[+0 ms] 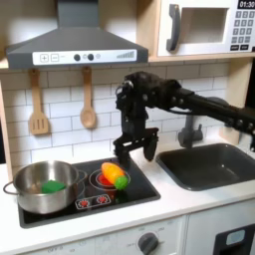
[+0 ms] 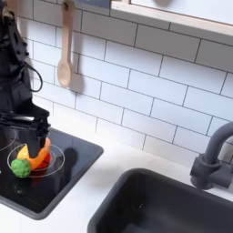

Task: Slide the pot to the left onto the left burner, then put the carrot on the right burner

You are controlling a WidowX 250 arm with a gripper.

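carrot sits below and to the first exterior view's left of the gripper, on the right burner

gripper [image 1: 135, 150] hangs with its fingers spread and nothing between them, above the cooktop's back right corner as the first exterior view shows it. the carrot [image 1: 113, 175] lies on the right burner [image 1: 98, 180] with its long axis slanted across the rings, and the green end [image 2: 18, 167] points toward the second exterior view's lower left. there it sits just under the gripper [image 2: 22, 142], not touching as far as i can tell. the pot [image 1: 42, 186] stands on the left burner, on the far side of the carrot from the gripper, with a flat green piece [image 1: 52, 185] inside it. judging from this, both placements look done; any next move is only to draw sideways clear of the carrot.
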